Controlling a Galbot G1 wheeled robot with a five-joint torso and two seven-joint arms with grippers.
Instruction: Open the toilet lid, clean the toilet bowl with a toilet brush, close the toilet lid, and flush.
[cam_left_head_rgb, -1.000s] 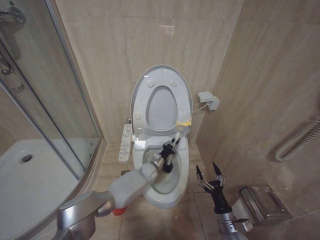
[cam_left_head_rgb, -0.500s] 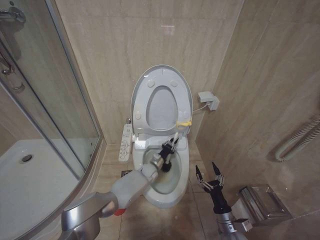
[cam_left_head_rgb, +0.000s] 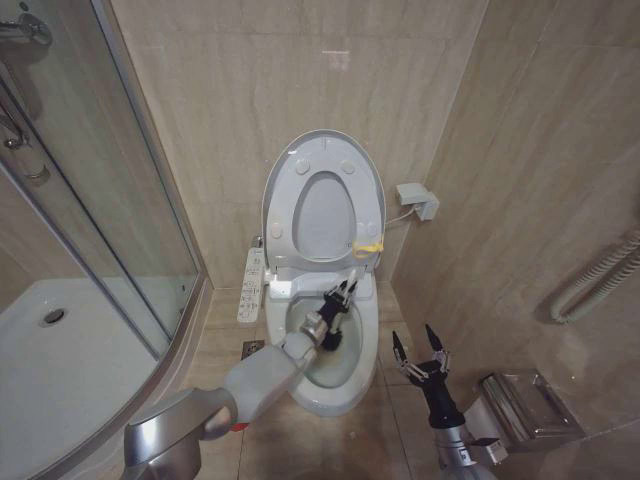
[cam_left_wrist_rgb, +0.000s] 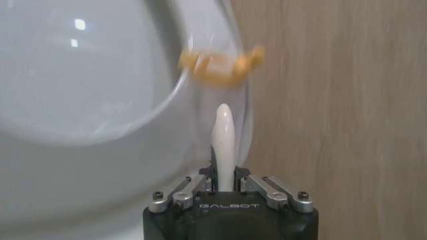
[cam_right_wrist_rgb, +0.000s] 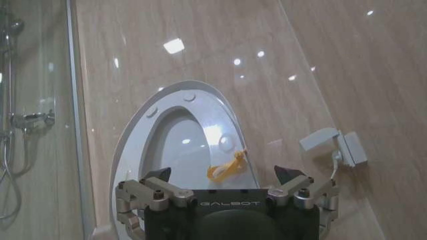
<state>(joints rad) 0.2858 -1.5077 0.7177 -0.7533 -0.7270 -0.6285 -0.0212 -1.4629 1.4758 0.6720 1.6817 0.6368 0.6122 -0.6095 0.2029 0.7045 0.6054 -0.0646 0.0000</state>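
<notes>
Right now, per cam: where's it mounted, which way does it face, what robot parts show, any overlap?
Head: high, looking down at the toilet bowl; left gripper holds the toilet brush, right gripper open beside the bowl.
Left wrist: faces the raised toilet lid along the brush handle.
Right wrist: faces the lid and wall.
Shared: the lid and its yellow tie.

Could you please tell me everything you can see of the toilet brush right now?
The toilet brush has a thin, smooth white handle, seemingly plastic, with a rounded tip. The left gripper is shut on it above the toilet bowl. The handle tilts up toward the raised toilet lid, ending near a yellow tie. The black bristle head is down in the bowl.
</notes>
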